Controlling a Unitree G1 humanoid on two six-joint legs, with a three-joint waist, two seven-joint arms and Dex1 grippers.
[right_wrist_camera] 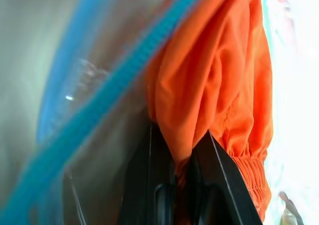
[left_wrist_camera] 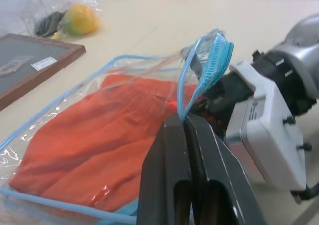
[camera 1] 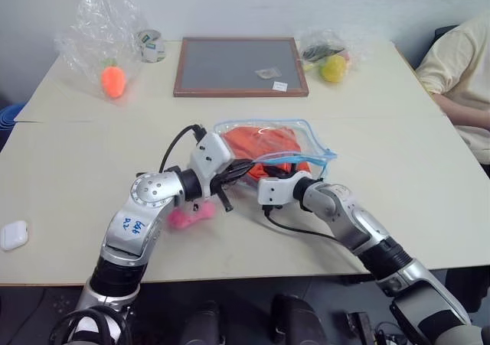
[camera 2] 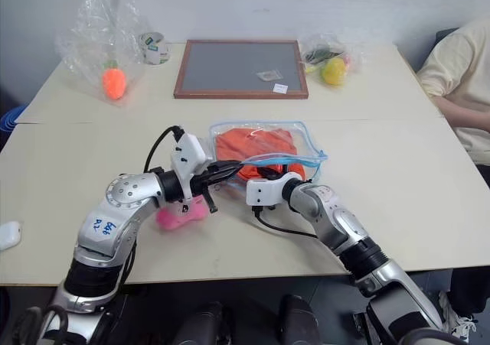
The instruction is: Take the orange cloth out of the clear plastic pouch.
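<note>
Keeping the left gripper (left_wrist_camera: 185, 130) clamped on the clear plastic pouch (camera 1: 306, 135) rim, draw the orange cloth (right_wrist_camera: 219, 75), pinched in your right gripper (right_wrist_camera: 182, 157), straight back.

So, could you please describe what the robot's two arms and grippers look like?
Both arms are silver-grey metal with black joint sections. The left arm has a round shoulder-like joint and blue handwritten marks on its casing. Each wrist carries a white boxy housing with a black cable looping from it. The left gripper and right gripper each have two flat black fingers.
</note>
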